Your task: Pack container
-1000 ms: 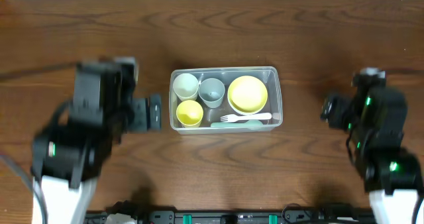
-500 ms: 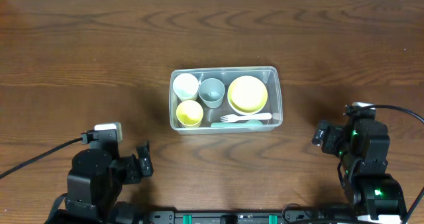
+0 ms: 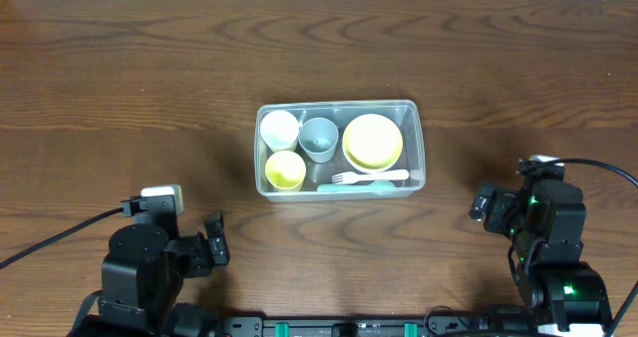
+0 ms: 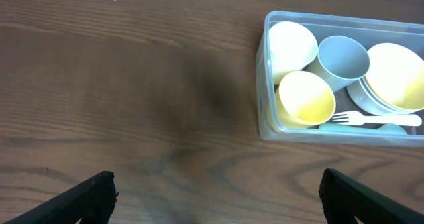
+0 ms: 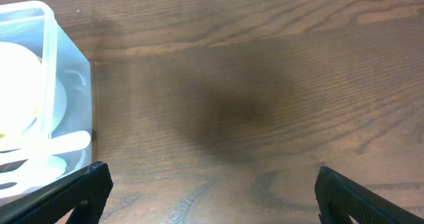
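The clear plastic container (image 3: 419, 148) sits at the table's middle. It holds a white cup (image 3: 279, 129), a grey cup (image 3: 319, 138), a yellow cup (image 3: 285, 169), a yellow bowl (image 3: 373, 141) and a white fork (image 3: 371, 177) on a pale green utensil. The container also shows in the left wrist view (image 4: 264, 91) and the right wrist view (image 5: 69, 85). My left gripper (image 4: 215, 197) is open and empty, near the front left edge, well short of the container. My right gripper (image 5: 209, 194) is open and empty at the front right, to the container's right.
Dark wood tabletop (image 3: 150, 98) all round the container. Black cables run from both grippers' wrists out to the sides.
Both arms drew back from beside the container to the front edge a second ago. Over the last half second nothing has moved.
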Robot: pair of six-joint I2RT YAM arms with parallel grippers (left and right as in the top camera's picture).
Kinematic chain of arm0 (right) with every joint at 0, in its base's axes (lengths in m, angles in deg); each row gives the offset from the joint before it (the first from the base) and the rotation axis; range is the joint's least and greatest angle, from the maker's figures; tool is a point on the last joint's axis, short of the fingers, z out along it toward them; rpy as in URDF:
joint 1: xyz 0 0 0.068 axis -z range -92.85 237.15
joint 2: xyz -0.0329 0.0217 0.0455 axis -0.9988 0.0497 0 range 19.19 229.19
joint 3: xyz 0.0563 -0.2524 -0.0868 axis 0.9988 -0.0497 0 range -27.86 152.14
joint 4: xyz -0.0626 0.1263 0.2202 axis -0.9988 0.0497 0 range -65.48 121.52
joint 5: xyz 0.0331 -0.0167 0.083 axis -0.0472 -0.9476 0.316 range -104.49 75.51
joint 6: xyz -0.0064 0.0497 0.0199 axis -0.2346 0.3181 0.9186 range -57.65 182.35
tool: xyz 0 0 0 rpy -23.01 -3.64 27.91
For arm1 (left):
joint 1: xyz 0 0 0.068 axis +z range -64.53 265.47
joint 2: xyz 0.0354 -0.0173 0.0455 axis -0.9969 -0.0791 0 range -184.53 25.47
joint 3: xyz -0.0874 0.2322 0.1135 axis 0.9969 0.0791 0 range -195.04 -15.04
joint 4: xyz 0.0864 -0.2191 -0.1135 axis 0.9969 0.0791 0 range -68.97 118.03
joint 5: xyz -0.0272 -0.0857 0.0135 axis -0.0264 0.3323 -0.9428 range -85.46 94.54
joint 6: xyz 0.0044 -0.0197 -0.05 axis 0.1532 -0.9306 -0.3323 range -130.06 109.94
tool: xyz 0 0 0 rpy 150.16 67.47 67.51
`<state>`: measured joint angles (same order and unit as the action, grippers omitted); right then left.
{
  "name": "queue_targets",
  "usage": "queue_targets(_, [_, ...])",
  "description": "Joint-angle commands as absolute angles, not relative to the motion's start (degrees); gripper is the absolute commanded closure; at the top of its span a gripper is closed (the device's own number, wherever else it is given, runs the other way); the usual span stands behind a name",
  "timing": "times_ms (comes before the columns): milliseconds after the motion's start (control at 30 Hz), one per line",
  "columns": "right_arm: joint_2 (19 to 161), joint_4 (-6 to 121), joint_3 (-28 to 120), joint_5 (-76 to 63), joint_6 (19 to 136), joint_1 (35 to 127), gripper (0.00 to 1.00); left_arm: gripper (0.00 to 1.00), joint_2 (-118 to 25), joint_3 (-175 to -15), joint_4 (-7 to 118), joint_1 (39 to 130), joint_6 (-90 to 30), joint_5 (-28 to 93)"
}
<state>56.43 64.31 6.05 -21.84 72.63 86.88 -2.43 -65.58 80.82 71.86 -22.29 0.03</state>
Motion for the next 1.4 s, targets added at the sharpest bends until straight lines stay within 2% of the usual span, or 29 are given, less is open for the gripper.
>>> queue_targets(0, [56.32, 64.42, 5.81, -22.41, 73.68, 87.03, 0.01, 0.02, -2.17, -65.39, 80.95, 71.66, -22.86, -0.65])
queue_targets(333, [52.8, 66.93, 5.57, -22.28, 73.7, 87.03, 0.01, 0.02, -2.17, -65.39, 80.95, 71.66, -22.86, -0.65])
queue_targets(667, [32.63, 66.19, -5.71, -16.57, 73.68, 84.52, 0.01, 0.02, -2.17, -65.39, 80.95, 71.66, -22.86, -0.65])
queue_targets(933, [19.45, 50.01, -19.15, -14.41, 73.35, 82.77, 0.01, 0.02, -2.17, -65.39, 80.95, 71.66, -22.86, -0.65])
queue_targets(1133, [19.47, 26.89, -27.83, -14.5, 66.31, 82.05, 0.01, 0.02, -2.17, -65.39, 80.95, 71.66, -22.86, -0.65])
queue_targets(1267, [19.47, 28.42, -27.57, -14.43, 63.54, 82.05, 0.01, 0.02, -2.17, -65.39, 80.95, 71.66, -22.86, -0.65])
queue_targets(1367, [19.47, 28.79, -27.57, -13.78, 66.23, 81.78, 0.01, 0.02, -2.17, -65.39, 80.95, 71.66, -22.86, -0.65])
